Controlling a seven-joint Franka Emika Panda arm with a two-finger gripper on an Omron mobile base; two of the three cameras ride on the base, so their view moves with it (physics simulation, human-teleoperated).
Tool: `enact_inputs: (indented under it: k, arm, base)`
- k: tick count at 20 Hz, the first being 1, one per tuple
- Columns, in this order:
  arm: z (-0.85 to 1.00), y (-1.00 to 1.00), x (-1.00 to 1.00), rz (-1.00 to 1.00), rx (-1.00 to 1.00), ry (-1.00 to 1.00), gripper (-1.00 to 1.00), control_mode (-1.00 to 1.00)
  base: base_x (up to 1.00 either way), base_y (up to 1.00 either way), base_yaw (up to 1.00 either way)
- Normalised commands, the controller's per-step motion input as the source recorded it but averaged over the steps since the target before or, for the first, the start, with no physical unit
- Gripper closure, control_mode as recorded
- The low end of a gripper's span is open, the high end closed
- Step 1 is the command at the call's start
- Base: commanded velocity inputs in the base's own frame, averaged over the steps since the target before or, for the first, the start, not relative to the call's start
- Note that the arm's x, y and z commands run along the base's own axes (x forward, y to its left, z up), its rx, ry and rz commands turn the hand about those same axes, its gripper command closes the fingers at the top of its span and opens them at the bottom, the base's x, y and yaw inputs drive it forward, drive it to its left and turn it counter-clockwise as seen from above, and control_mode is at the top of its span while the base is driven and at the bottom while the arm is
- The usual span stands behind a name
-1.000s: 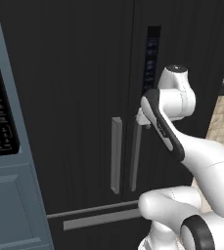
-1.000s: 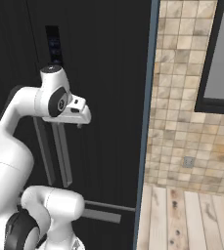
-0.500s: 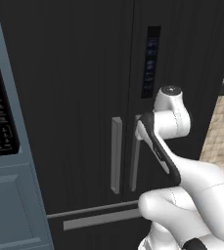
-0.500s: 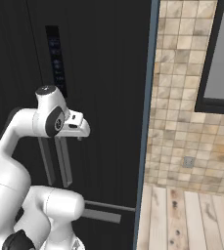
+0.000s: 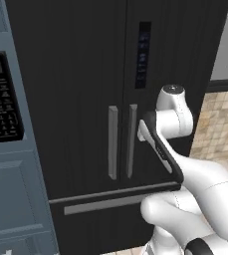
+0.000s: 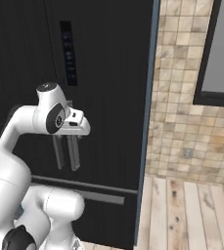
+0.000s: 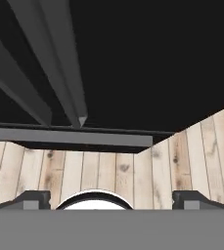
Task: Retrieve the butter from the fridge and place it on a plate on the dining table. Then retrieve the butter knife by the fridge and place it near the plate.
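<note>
**Fridge doors closed, arm raised before the right handle**

Fridge [image 5: 85,84] stands shut: both upper doors are closed flush, and the bottom drawer [image 5: 105,203] below them is closed as well. Two long grey vertical handles sit side by side at the centre seam, the left handle [image 5: 112,142] and the right handle [image 5: 131,140], both upright. A dark control strip [image 5: 144,54] with small lit marks runs vertically on the right door, above the handles.

Left of the fridge is a blue cabinet [image 5: 16,199] with a built-in microwave [image 5: 1,107]. Right of the fridge is a beige tiled wall [image 6: 182,107] with a dark-framed window [image 6: 223,53], and a pale wooden plank floor [image 6: 182,215] runs out from the fridge's foot.

White arm [image 5: 185,164] rises in front of the right door, its hand close to the right handle; contact cannot be judged. The gripper [image 7: 111,199] points down along the fridge front, fingers [image 7: 35,199] spread wide apart with nothing between them. In the hand view the handles' lower ends and the drawer's grey bar lie ahead of the fingers, the floor beyond.
</note>
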Motion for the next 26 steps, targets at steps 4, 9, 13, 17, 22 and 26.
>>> enact_inputs:
  k: [4,9,13,17,22,26]
  arm:
    - [0.00,0.00,0.00,0.00,0.00,0.00,-1.00,1.00]
    - [0.00,0.00,0.00,0.00,0.00,0.00,-1.00,1.00]
    - [0.00,0.00,0.00,0.00,0.00,0.00,-1.00,1.00]
    - [0.00,0.00,0.00,0.00,0.00,0.00,-1.00,1.00]
    - [0.00,0.00,0.00,0.00,0.00,0.00,-1.00,1.00]
    - [-0.06,-0.04,0.26,0.00,0.03,-0.04,-1.00,-1.00]
  base:
    - [-0.68,0.18,0.00]
    - [-0.35,0.38,0.00]
    - [-0.06,0.48,0.00]
    - [0.00,0.27,0.00]
    - [0.00,0.00,0.00]
    - [0.00,0.00,0.00]
